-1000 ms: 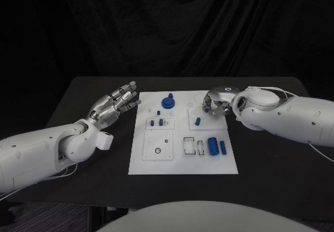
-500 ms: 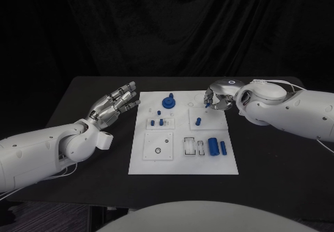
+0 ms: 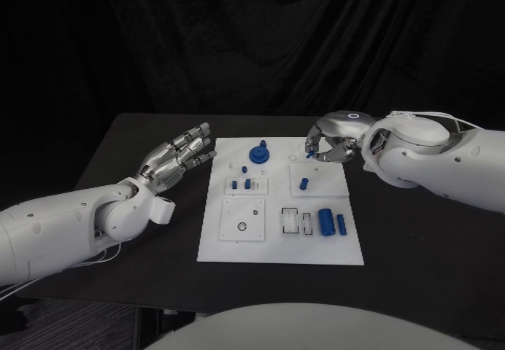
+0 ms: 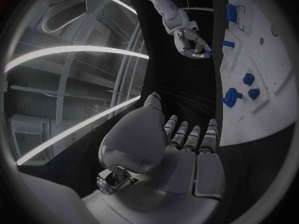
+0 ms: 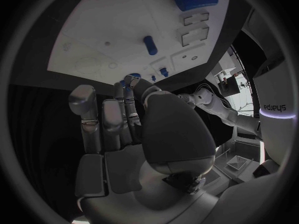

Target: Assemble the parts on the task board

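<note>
The white task board [image 3: 280, 244] lies mid-table. On it I see a blue round knob [image 3: 257, 153], small blue pegs [image 3: 245, 184], a slanted blue peg [image 3: 303, 183] and two blue cylinders [image 3: 330, 221]. My right hand [image 3: 329, 144] hovers over the board's far right corner, fingers curled, pinching a small blue part [image 3: 309, 154]. The left wrist view shows that right hand [image 4: 191, 41] with the small blue part [image 4: 209, 55] at its fingertips. My left hand [image 3: 180, 156] hangs open beside the board's far left edge, fingers spread and holding nothing.
The black table [image 3: 421, 240] reaches out on both sides of the board. White inset plates [image 3: 243, 219] and empty slots [image 3: 295, 221] sit on the board's near half. A black curtain backs the table.
My right hand has lifted off the board's far right plate and drawn back toward the far edge, carrying the small blue part. The left hand has stayed put.
</note>
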Action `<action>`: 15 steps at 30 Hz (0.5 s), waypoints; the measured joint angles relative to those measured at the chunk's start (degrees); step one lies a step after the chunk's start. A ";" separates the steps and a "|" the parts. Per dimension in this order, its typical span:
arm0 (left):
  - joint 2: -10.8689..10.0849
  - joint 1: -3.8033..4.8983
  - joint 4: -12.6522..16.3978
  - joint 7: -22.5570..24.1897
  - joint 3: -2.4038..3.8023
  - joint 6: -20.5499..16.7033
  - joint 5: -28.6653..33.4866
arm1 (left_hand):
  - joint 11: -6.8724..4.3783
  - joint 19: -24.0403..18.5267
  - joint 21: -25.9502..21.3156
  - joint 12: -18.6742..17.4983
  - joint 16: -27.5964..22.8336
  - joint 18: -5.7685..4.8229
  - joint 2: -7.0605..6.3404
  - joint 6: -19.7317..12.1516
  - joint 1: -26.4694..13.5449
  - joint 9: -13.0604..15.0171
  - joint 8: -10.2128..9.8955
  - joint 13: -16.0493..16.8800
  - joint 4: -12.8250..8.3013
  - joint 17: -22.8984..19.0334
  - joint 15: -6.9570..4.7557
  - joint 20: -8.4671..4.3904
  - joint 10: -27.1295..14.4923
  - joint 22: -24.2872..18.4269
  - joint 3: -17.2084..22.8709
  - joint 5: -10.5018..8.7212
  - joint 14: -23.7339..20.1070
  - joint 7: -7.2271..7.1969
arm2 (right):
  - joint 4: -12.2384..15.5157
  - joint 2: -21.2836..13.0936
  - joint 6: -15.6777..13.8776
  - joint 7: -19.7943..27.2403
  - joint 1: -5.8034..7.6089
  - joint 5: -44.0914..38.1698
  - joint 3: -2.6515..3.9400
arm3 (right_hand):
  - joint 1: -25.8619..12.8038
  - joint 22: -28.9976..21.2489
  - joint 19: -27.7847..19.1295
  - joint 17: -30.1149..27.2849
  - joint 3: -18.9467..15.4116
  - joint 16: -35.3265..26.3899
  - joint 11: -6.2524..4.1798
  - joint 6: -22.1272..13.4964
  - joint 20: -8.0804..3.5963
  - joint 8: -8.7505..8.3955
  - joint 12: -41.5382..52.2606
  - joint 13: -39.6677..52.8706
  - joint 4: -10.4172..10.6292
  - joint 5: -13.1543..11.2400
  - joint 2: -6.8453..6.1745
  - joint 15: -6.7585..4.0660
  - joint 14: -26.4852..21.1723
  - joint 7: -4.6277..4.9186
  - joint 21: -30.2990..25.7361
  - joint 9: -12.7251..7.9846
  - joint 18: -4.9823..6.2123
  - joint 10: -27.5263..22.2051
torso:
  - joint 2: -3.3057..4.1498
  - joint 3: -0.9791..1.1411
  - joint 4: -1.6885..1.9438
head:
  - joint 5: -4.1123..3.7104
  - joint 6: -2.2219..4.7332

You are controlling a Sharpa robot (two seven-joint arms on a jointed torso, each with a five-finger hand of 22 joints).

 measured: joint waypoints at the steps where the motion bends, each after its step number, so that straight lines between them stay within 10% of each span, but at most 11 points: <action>1: 0.05 -0.01 -0.06 0.00 0.00 0.00 0.00 | 0.00 0.00 0.00 0.00 0.00 0.00 0.00 0.00 0.00 0.00 0.00 0.00 0.00 0.00 0.00 0.00 0.00 0.00 0.00 0.00 0.00 0.00 | 0.87 0.01 0.09 -0.01 0.02 -0.16 0.00 | 0.00 0.00 0.67 1.00 0.00 0.81 0.00 0.00 -0.02 0.00 -0.20 -0.11 0.00 0.10 0.00 -0.08 0.69 0.00 1.20 0.00 0.00 0.00 | 0.01 0.00 0.00 | 0.17 0.00; 15: 0.76 -0.31 -0.55 0.00 0.00 0.30 -0.01 | 0.02 0.00 0.00 0.00 0.00 0.00 0.29 -0.24 0.29 -0.01 0.00 0.00 0.00 -0.01 0.00 0.00 -0.01 -0.10 0.00 0.00 0.00 -0.20 | 6.78 5.88 1.73 0.20 -1.20 -6.19 0.00 | 0.01 0.04 4.22 7.32 -0.02 5.08 0.10 -0.77 -0.26 0.00 -0.46 -0.45 -0.02 0.77 -0.01 -0.19 3.85 -0.13 9.33 0.36 -0.92 0.51 | -0.02 0.09 0.05 | 2.22 0.00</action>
